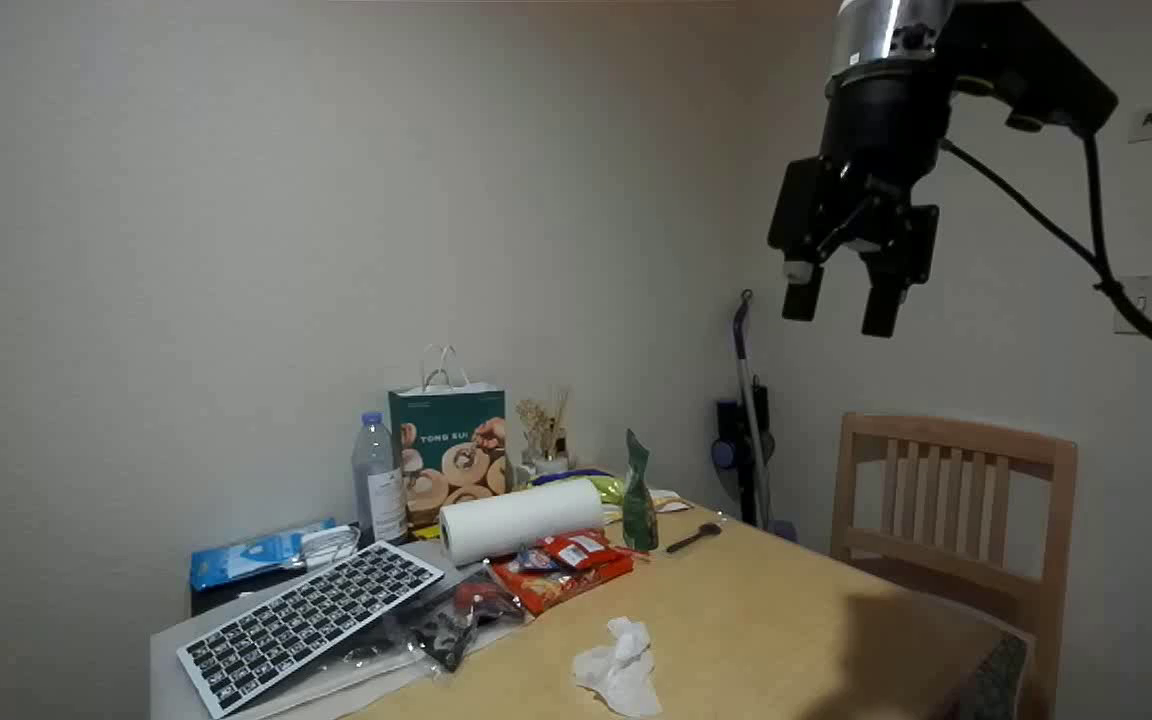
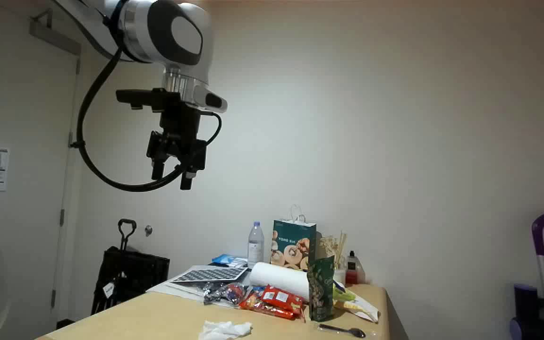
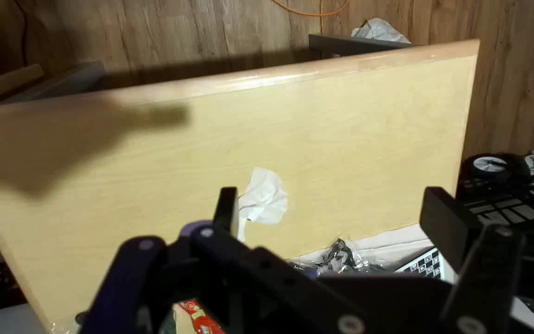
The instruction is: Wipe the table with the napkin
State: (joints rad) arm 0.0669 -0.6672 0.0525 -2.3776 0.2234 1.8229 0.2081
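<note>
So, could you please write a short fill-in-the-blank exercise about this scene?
The gripper is not shut but ____.
The crumpled napkin on the table is coloured ____.
Instead of standing upright, the paper-towel roll lies on its ____.
The chair has a slatted back made of ____.
Missing words: open; white; side; wood.

White napkin (image 3: 265, 198), tan table (image 3: 364, 144), black-and-white gridded panel (image 1: 310, 626)

"What's behind the far edge of the worktop (image 1: 766, 590)?"
"A plain pale wall (image 2: 395, 141), in both exterior views."
"Past the right edge?"
"A slatted wooden chair (image 1: 953, 505), in an exterior view."
"The floor (image 3: 174, 28)?"
"Wood-grained, beyond the upper edge in the wrist view."
</note>
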